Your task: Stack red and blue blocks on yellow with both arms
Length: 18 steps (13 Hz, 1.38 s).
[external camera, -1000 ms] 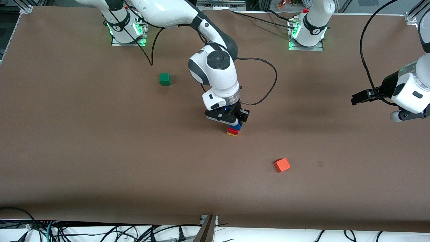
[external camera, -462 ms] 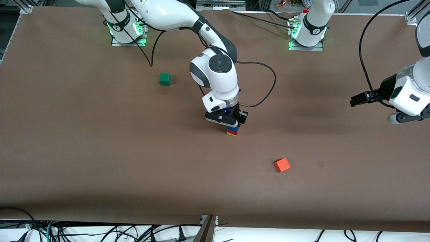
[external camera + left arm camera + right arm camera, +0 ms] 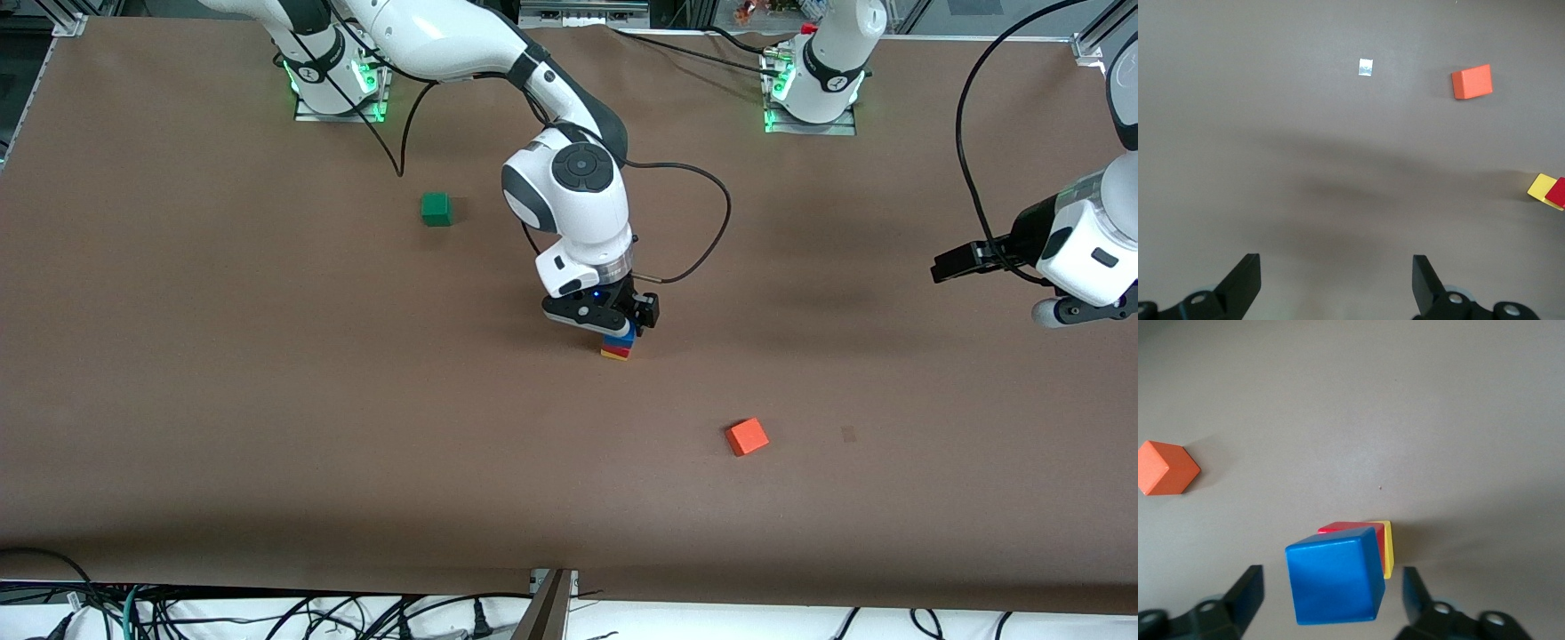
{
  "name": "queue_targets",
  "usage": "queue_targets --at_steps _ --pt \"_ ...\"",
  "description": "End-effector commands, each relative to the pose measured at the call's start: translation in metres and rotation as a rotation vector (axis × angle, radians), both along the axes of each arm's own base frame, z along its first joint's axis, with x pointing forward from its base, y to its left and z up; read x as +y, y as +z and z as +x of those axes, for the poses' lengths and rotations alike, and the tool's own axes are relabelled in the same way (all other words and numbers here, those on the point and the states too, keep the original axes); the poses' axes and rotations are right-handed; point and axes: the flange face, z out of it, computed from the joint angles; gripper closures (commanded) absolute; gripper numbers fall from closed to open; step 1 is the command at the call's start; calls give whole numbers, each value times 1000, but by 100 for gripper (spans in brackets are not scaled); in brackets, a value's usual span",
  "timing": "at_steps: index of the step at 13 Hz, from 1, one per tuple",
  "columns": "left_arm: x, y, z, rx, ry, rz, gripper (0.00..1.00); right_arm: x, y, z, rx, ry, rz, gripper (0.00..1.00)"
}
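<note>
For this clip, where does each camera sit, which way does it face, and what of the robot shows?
Front: high across the table, facing both bases; shows both arms, the right gripper over the stack, the left gripper waiting at its end of the table.
Left wrist: looks down at the table, its own open fingers in frame.
Right wrist: looks down on the blue block atop the red block and yellow cube, fingers open.
All share the orange-red cube.
</note>
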Motion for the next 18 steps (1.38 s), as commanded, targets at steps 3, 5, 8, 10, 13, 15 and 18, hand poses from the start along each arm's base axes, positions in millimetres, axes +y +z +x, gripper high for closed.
queue_targets --at_steps 3,5,8,10,13,15,18 --pt "1 4 2 -13 -18 -13 0 -10 20 13 -13 11 -15 0" --pt "1 4 2 -13 -18 -13 0 -39 45 30 16 38 -49 0" --pt "3 4 2 -13 -15 -13 0 -98 97 61 58 -22 -56 0" --pt "2 4 2 -13 -17 -13 0 -144 132 77 112 31 -49 0" --pt "3 4 2 -12 -16 -15 0 -229 180 88 235 134 -32 0" --pt "3 4 2 -12 -19 -15 0 -295 210 84 275 198 -20 0" --pt "4 4 2 -12 -19 -15 0 -376 250 60 296 241 -11 0"
